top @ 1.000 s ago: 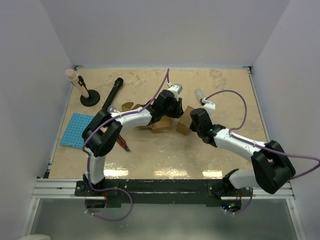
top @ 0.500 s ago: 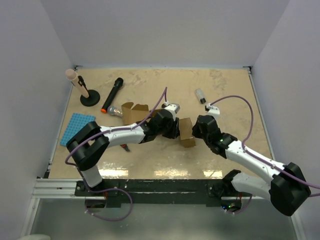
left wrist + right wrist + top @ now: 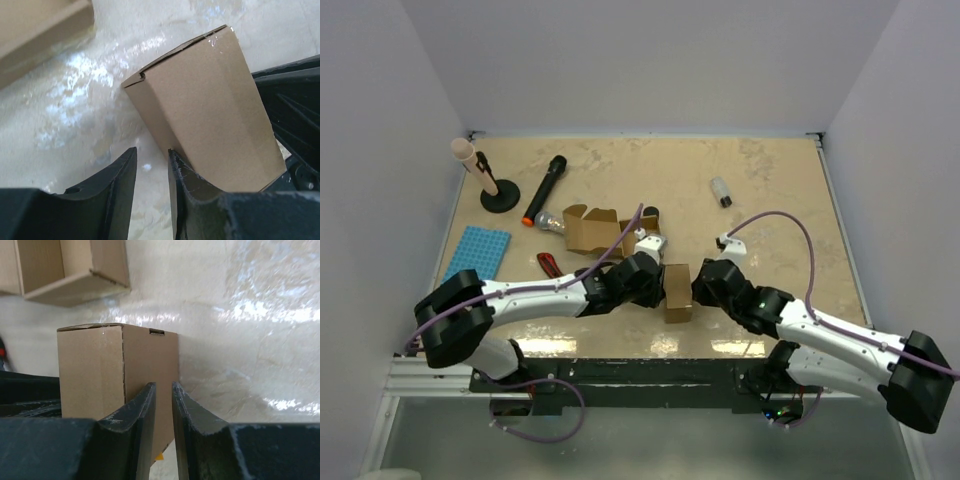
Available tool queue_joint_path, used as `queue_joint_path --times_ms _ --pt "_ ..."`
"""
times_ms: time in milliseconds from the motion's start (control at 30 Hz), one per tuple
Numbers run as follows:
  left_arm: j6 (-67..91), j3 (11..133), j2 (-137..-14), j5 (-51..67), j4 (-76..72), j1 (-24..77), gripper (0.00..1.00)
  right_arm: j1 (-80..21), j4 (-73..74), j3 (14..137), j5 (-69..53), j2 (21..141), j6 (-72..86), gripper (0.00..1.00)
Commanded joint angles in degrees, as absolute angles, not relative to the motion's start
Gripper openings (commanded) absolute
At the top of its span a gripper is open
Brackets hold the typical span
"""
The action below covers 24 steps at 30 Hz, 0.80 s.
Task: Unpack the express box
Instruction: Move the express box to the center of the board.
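The small box [image 3: 677, 292] was held closed above the table [image 3: 780, 210], close to its near edge and well apart from the open carton [image 3: 592, 228] behind it. It was flanked by the two arms. The left gripper [image 3: 152, 152] had its fingers almost together with nothing between them. Only bare table showed in the slit, and the outer face of one finger lay against the box's side. The right gripper [image 3: 163, 386] was likewise nearly clenched on nothing, with the box just beyond one finger on the opposite side. So neither pincer actually grasped the box; it was squeezed between the two.

That looked like the weak point. If one arm pressed harder than the other, the box would probably slide or twist out sideways. If either arm eased off, the box would be left loose and would fall. Too much squeeze from both could dent the thin cardboard or pop the tucked flap. A push toward the robot risked sending it off the near edge. With the fingers closed, opening the flap would likely need a fresh approach, and a stray finger might knock the box away during it.
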<state>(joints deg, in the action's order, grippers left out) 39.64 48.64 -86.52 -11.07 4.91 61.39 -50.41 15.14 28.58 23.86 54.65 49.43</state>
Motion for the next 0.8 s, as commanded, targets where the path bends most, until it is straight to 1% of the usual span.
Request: queue_joint_path --times_ms 0,133,167,233,300,333,367,433,467,567,767 --pt "45.8 45.9 -80.1 -10.2 -1.2 64.0 0.37 -54.6 15.0 28.0 20.1 54.1 56.8 0.26" --pt "47.6 43.1 -75.0 -12.3 -0.1 64.3 0.38 -56.3 14.9 28.1 20.3 54.4 58.4 0.27" --pt "47.8 42.8 -74.3 -13.2 2.1 64.3 0.38 -56.7 14.9 28.0 20.3 54.5 58.5 0.27" --pt "48.3 42.3 -72.4 -14.5 4.3 64.4 0.4 -56.7 15.3 28.4 21.3 54.5 58.6 0.29" --pt "48.6 42.3 -71.3 -17.2 7.0 64.4 0.47 -56.7 17.6 29.9 23.6 53.8 59.0 0.32" --pt "48.8 42.4 -70.3 -18.2 7.9 64.4 0.5 -56.7 18.6 30.6 24.9 53.4 59.2 0.36" --pt "48.8 42.7 -69.9 -19.8 8.7 64.4 0.56 -56.7 20.3 31.3 26.8 52.6 59.1 0.38" --pt "48.6 43.9 -69.2 -21.6 11.2 64.4 0.61 -56.7 22.1 33.4 29.8 51.9 58.4 0.47" --pt "48.3 44.5 -69.2 -22.8 11.7 64.3 0.63 -56.7 23.2 34.1 31.5 51.4 58.0 0.48" --pt "47.3 46.5 -69.3 -24.8 13.5 64.3 0.66 -56.6 24.5 35.8 33.6 51.6 56.5 0.51" --pt "43.0 51.1 -70.9 -24.4 15.5 64.3 0.67 -56.6 24.5 36.2 34.8 52.4 55.5 0.5"
